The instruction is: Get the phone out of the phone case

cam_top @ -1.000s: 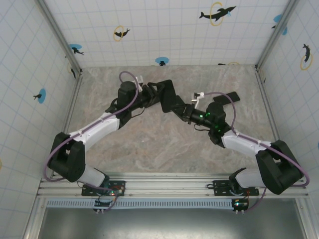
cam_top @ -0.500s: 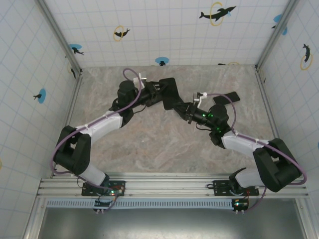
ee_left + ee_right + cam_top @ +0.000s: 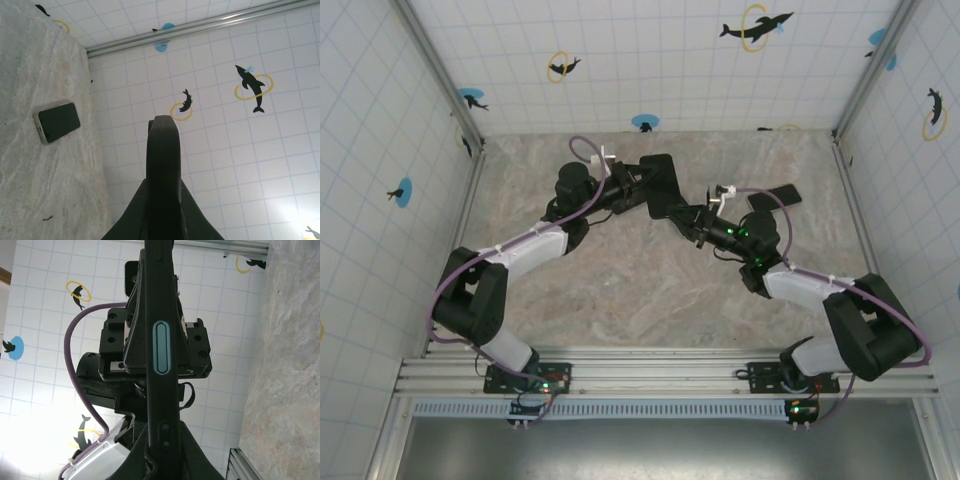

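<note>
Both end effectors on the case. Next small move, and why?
Probably a small regrip: the left end effector keeps its hold on the phone case while the right end effector loosens and shifts away at its end. Both are shut on opposite ends, the case held in the air above the table, so the left grip should keep it up meanwhile.

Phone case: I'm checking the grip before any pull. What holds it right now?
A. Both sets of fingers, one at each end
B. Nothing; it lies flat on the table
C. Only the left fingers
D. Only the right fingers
A: the phone case is up off the table, its edge clamped between the left fingers at one end and the right fingers at the other.
</note>
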`<state>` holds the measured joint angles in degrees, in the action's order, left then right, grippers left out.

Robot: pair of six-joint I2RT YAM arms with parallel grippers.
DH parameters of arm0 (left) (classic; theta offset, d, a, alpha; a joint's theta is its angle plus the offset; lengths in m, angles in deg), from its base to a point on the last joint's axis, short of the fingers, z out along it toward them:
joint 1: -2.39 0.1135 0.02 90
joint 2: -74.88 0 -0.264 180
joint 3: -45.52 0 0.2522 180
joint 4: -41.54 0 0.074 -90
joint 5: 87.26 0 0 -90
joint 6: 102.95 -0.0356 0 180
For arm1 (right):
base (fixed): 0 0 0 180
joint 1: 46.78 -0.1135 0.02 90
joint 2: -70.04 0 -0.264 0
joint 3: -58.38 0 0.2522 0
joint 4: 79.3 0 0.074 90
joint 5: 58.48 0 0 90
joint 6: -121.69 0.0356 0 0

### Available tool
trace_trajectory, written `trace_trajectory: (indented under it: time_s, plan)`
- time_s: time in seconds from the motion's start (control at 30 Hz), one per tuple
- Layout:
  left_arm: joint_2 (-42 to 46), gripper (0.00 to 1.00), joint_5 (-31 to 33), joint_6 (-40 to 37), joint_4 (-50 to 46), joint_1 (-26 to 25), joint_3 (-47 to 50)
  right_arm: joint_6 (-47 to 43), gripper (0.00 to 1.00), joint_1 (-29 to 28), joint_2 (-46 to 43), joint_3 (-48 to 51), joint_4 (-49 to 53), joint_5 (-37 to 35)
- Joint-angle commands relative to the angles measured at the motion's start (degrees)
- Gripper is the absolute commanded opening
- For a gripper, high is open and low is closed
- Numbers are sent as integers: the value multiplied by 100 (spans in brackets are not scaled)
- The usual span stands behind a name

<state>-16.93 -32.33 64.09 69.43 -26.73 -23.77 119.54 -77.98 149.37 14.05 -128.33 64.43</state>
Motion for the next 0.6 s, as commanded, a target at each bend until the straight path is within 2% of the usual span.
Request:
trace_trajectory:
  time_s: [0.0,0.17,0.23,0.3,0.4,0.57]
  plan:
    - [3,0,9,-90,321,3,24,-201,18,26,-90,16,-161,86]
    - [168,0,607,-70,54,4,60,-825,37,21,-364,42,410,-101]
    - [301,0,1048,-49,-118,-3,77,-1232,41,-26,-561,65,876,-340]
    - [419,0,1478,-27,-185,-49,125,-1583,43,-97,-774,119,1295,-725]
    - [571,0,2067,14,-374,-154,139,-1826,44,-216,-1015,292,1370,-1372]
    - [691,0,2703,184,-286,-350,260,-1960,42,-435,-1010,367,1133,-1779]
